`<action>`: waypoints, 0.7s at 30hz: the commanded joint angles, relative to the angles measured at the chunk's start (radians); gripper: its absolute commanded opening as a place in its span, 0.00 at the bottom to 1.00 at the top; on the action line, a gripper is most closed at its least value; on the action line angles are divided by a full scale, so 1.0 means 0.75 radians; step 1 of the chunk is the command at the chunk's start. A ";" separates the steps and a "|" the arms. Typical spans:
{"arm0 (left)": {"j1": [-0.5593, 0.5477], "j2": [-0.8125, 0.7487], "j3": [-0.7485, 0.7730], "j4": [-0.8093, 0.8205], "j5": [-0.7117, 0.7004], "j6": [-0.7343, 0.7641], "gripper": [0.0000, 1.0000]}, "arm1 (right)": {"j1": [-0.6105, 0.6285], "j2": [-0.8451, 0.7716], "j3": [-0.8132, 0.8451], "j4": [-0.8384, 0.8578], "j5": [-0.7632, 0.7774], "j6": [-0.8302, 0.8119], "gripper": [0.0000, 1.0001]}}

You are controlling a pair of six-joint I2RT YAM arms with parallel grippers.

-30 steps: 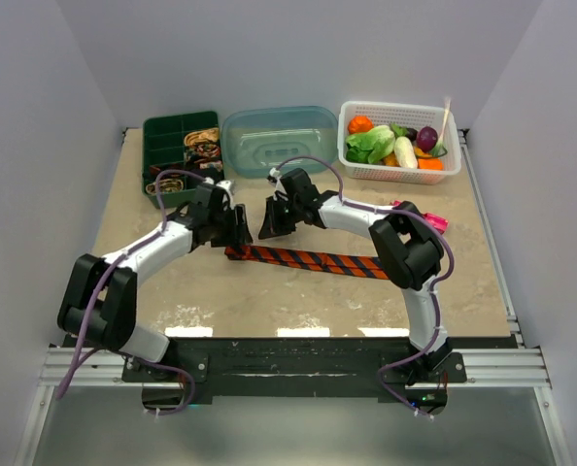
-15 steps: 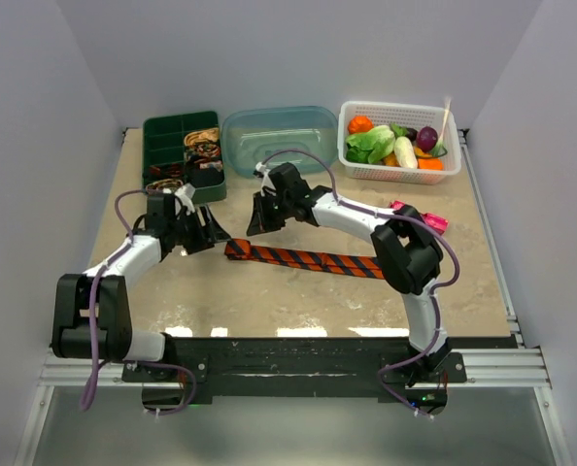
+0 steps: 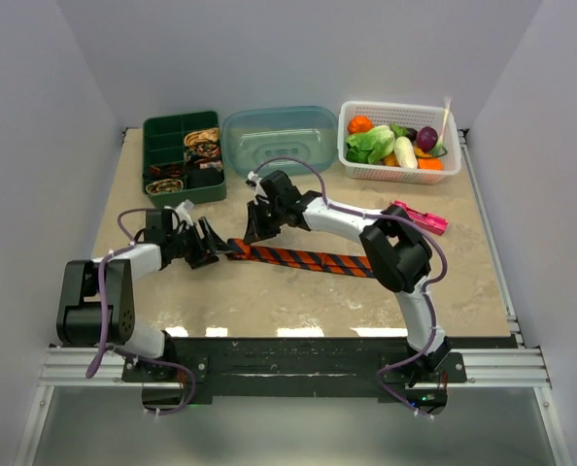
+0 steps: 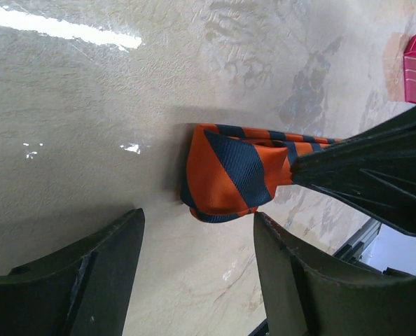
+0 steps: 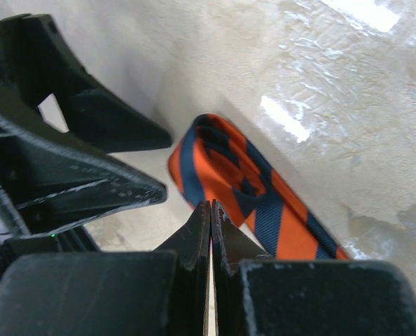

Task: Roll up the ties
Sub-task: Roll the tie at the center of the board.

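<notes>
Top external view shows a long orange tie with dark stripes [image 3: 303, 258] lying flat on the table. It lies on the near side of the green box with little compartments [image 3: 146, 155], a bit to the right of it. Some small rolled ties [image 3: 203, 144] sit inside that box.

The orange tie runs sideways across the table. Its left end is folded over into a short, thick flap, and that end is the one closest to the green box. The rest stretches off to the right, away from the box.

The left gripper [image 3: 203, 248] sits low, just to the left of the folded end. Its two fingers are spread wide and hold nothing. In the left wrist view the flap [image 4: 229, 171] lies right ahead of the open gap, not yet between the fingers.

The right gripper [image 3: 255, 225] comes in from the right side, with its fingers pressed tight together. Its tip [image 5: 209, 210] is right at the edge of the flap. I cannot tell if it touches the cloth.

I think the roll should start at this folded end and go right, along the tie.
</notes>
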 commanded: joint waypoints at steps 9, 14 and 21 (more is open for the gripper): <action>0.013 0.075 -0.021 0.143 0.058 -0.044 0.69 | 0.003 0.054 -0.018 -0.007 0.075 -0.046 0.00; 0.013 0.120 -0.046 0.190 0.073 -0.054 0.68 | 0.003 0.071 -0.054 0.015 0.081 -0.040 0.00; -0.007 0.199 -0.058 0.276 0.107 -0.085 0.62 | 0.001 0.075 -0.069 0.020 0.083 -0.046 0.00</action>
